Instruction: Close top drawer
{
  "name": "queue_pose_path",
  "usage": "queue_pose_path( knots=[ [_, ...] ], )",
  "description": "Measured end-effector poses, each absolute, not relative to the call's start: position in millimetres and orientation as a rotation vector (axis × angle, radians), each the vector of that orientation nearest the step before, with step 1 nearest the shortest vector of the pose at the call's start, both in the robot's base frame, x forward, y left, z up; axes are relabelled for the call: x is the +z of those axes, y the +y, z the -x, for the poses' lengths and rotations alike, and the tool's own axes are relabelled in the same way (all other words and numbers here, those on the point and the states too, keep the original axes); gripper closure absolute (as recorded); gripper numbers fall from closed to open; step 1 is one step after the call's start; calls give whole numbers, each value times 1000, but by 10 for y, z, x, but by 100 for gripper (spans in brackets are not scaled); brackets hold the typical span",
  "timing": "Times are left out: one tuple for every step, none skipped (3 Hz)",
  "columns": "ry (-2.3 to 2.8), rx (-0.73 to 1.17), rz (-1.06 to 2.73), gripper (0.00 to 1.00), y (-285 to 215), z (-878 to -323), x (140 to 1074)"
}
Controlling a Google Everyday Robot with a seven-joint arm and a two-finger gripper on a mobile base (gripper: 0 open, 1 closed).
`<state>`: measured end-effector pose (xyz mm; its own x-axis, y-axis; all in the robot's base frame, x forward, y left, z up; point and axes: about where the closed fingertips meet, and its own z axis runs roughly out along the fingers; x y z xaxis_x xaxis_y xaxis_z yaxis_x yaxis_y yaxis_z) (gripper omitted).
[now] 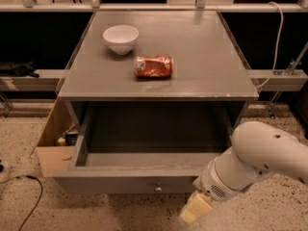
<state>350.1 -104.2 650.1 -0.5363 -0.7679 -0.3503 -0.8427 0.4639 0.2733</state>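
Drawer: top drawer [130,182] stands open | gripper [195,209] low before its front, pushing it shut (grip unreadable)

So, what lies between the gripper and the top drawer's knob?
Nothing. In the camera view, the gripper sits low, right of the knob; only bare top drawer front and floor between.

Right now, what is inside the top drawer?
The top drawer shows only bare grey floor; its front panel hides the nearest strip. The tool is outside, by the front's right end.
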Motion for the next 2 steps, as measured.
queue_pose_path(
  knots=[
    [2489, 548, 1425, 0, -975, -3884, 6591],
    [2471, 523, 1437, 7, -943, -4000, 6636]
  ],
)
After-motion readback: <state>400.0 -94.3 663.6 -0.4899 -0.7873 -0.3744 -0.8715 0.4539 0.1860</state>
